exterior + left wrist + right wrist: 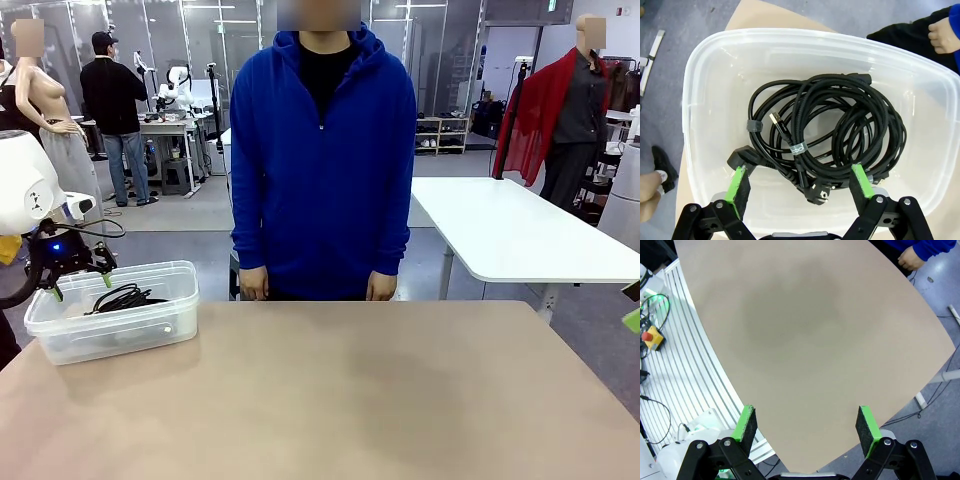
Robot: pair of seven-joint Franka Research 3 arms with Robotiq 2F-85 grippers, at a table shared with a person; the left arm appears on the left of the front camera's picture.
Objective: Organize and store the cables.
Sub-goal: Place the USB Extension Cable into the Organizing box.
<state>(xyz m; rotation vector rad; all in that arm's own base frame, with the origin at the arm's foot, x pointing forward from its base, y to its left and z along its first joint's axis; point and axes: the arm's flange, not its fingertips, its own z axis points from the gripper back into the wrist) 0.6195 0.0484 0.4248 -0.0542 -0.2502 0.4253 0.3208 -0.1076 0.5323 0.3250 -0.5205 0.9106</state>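
Observation:
Black coiled cables (825,132) lie piled together inside a clear plastic box (705,75); the same cables (125,296) and box (120,335) sit at the table's far left in the front view. My left gripper (78,283) hangs just above the box's left end, fingers pointing down. In the left wrist view that gripper (801,186) is open over the coils, with nothing between its green pads (738,182). My right gripper (806,424) is open above the bare table's edge, holding nothing.
A person in a blue hoodie (322,150) stands at the far side of the tan table (360,400), hands (254,284) hanging at the edge. A white table (520,235) stands behind at the right. A red stop button (651,336) lies off the table.

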